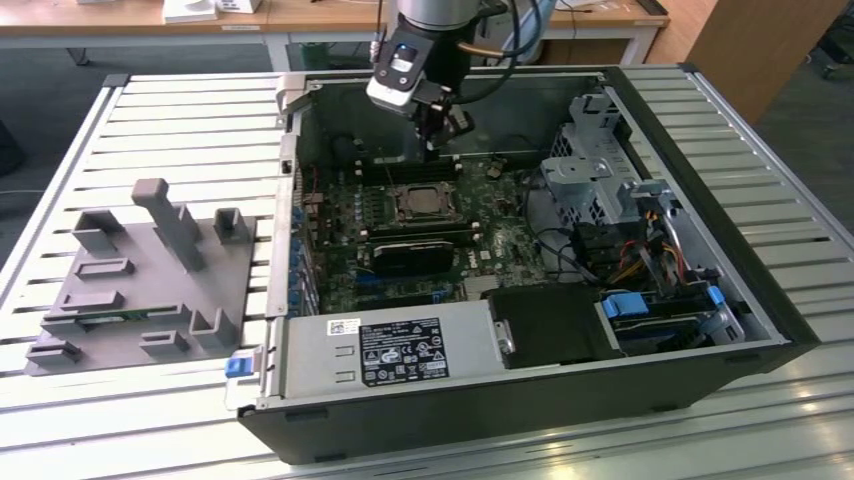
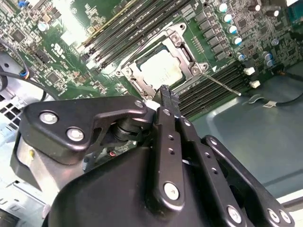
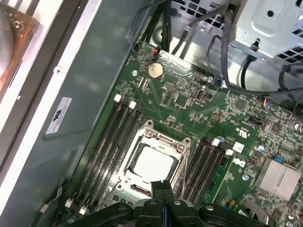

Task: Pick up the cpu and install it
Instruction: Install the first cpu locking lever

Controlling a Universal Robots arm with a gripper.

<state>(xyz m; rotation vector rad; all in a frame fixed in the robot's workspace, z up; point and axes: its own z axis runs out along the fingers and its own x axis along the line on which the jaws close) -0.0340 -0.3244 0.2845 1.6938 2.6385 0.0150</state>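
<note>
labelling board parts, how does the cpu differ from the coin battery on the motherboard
The cpu is square and sits framed in its socket; the coin battery is round, smaller, and near the motherboard edge. Both are flat, silvery metal.

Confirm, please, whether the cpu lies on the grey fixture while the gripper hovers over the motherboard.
Not quite: the first wrist view shows the cpu in its socket, not on the grey fixture; the gripper does hover over the motherboard.
</note>
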